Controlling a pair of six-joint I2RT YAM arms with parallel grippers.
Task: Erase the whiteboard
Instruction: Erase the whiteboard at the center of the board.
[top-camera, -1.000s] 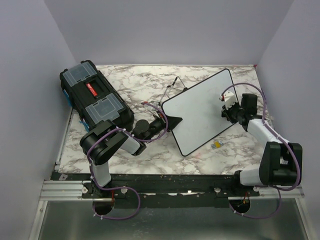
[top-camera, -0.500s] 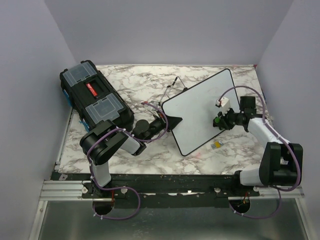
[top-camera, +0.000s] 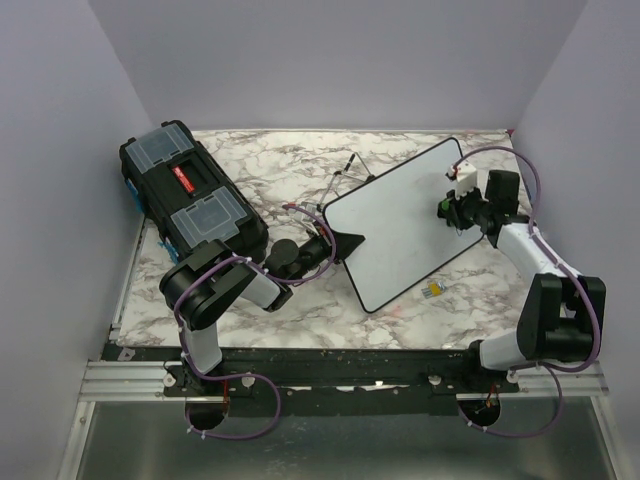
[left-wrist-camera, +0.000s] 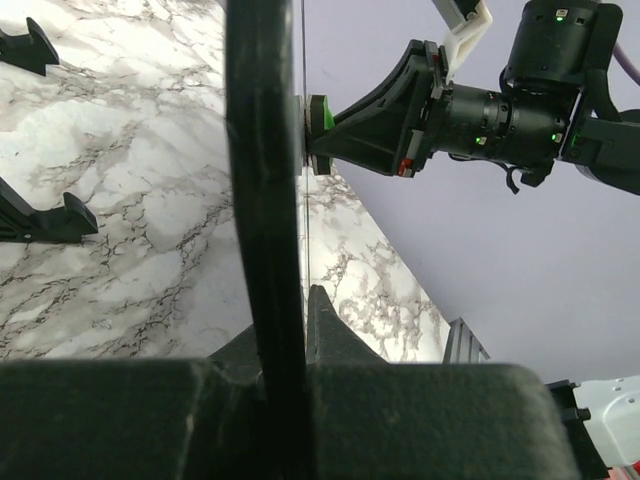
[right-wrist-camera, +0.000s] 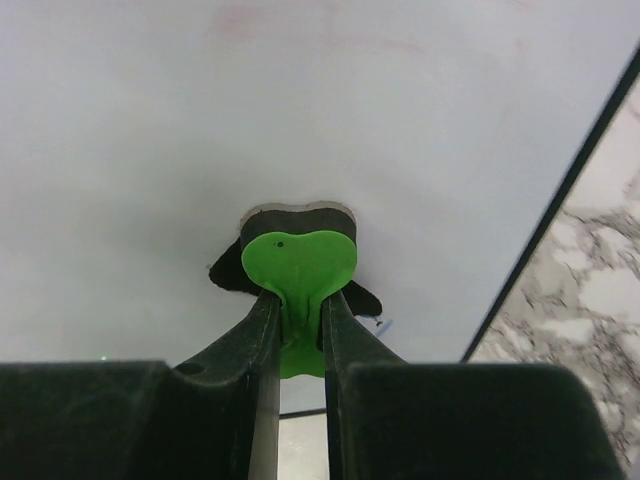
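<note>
Top external view, widest thing first: marble desk (top-camera: 290, 160), with a black toolbox (top-camera: 190, 195) at its left rear, well apart from the work.

Right of centre, the whiteboard (top-camera: 400, 225): white face, thin black frame, rounded corners. Sits askew to the desk edges. Shows faint reddish smears on the face, with no writing to make out. Cannot tell from above whether lying flat or tipped up on one edge.

Judged as a thin panel: probably light and stiff, with a slick face. Likely to skate or swing under a sideways rub unless pinned. Best taken by the frame, at an edge, never by the face. May bow a little in the middle under hard pressing, so calls for moderate, even pressure.

Left tool (top-camera: 343, 241): clenched on the board's near-left edge. Grips the black frame, seen edge-on between the fingers in the left wrist view, and appears to serve as the anchor.

Right tool (top-camera: 449, 208): clenched on the green tab of an eraser (right-wrist-camera: 297, 262). Pinches the tab squarely between both fingers and presses the dark pad against the white face near the right end, some way in from the frame.

Smallest last: a little yellowish thing (top-camera: 433, 290) on the desk just off the board's near-right edge, too small to name.
</note>
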